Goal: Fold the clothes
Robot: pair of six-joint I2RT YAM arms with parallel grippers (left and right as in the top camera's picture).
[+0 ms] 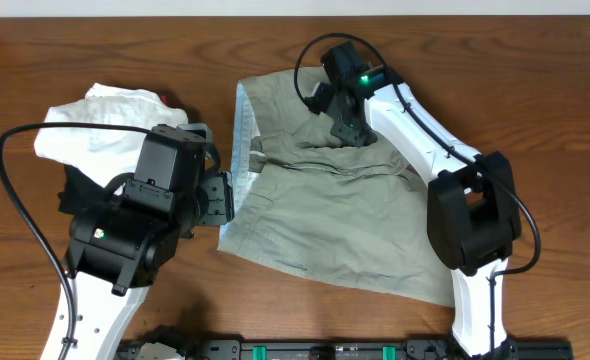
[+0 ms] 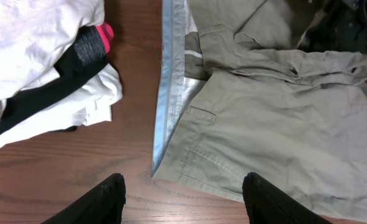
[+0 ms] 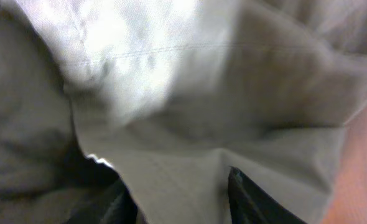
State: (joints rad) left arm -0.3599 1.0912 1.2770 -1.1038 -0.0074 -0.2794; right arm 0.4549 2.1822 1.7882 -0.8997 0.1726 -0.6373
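Note:
The clothes, khaki grey-green shorts with a pale blue waistband lining, lie spread on the wooden table, waistband to the left. My right gripper is pressed down on the upper part of the shorts. In the right wrist view a raised ridge of khaki cloth lies between the two dark fingers of that gripper. My left gripper hangs open over bare wood just off the waistband's lower corner, holding nothing. From above, the left gripper sits at the shorts' left edge.
A pile of white and black garments with a red bit lies left of the shorts, partly under the left arm. The right arm's base stands near the shorts' lower right corner. A black rail runs along the table's front edge.

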